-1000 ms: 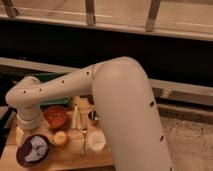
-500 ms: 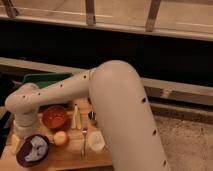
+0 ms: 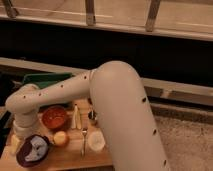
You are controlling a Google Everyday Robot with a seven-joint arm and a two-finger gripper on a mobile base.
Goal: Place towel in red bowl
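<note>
The towel [image 3: 35,149], a pale crumpled cloth, lies inside a dark purple bowl [image 3: 22,156] at the front left of the wooden table [image 3: 70,157]. The red bowl [image 3: 54,117] stands just behind and to the right of it, with nothing showing inside. My white arm [image 3: 60,95] sweeps from the right across the table and bends down at the left edge. The gripper [image 3: 19,136] hangs below the wrist, close beside the purple bowl's left rim and left of the red bowl. The wrist mostly hides it.
A yellow round fruit [image 3: 61,138] sits between the two bowls. A fork [image 3: 84,140], a white cup [image 3: 96,141] and a pair of pale tongs are to the right. A green bin [image 3: 47,80] is behind the table. Pale rails run across the back.
The arm's wrist end has moved only slightly, staying at the table's left edge beside the purple bowl. The objects have not moved.
</note>
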